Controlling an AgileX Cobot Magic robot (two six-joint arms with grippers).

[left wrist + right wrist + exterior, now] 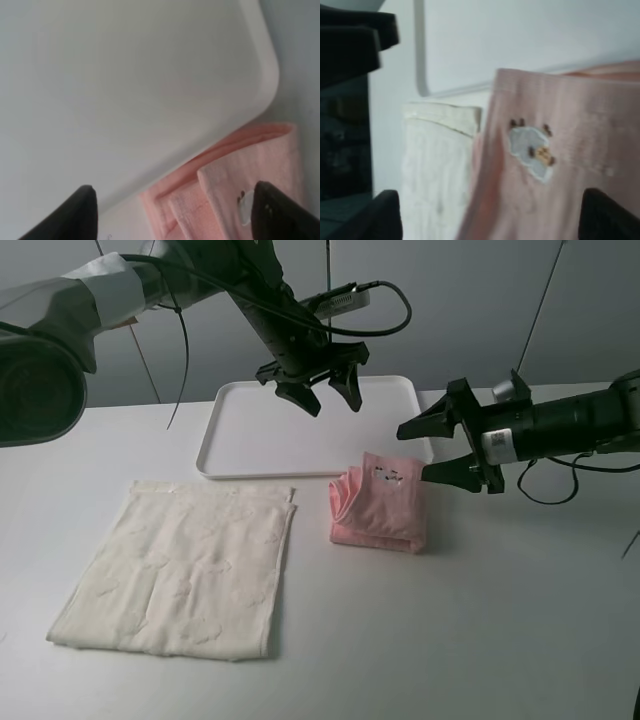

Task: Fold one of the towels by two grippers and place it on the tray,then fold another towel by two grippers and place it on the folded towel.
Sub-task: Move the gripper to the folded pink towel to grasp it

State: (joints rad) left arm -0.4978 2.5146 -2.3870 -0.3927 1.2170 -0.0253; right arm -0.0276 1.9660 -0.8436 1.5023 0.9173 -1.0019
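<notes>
Obs., single moment.

Found pink towel (pixel 380 502) folded into a compact, slightly skewed rectangle, w/ several layers showing as stacked rounded folds along its left edge. Recorded as pale pink terry w/ fine texture. Spotted small embroidered motif (pixel 532 152) on top layer nr far edge: grey-white patch w/ brown & yellow bits. Lay on counter (pixel 470 620), not on tray (pixel 250 445). Sat just beside tray's near R corner; couldn't tell whether touching or apart.

Logged tray as white, flat, rectangular, w/ low rim & rounded corners, at far side of counter.

Noted cream towel (pixel 180 570) spread flat & unfolded on counter, left of pink one w/ a narrow gap between. Far edge close to tray's near rim. Off-white terry, faint embossed pattern.

Saw L gripper (pixel 325 395) hanging above tray's R half, jaws spread wide, gripping nothing.

Saw R gripper (pixel 413 452) raised above pink towel's right side, jaws released & spread apart, nothing between them. Lower finger tip above towel's far R corner; no contact. Judged R wrist view too blurred for finer detail.
</notes>
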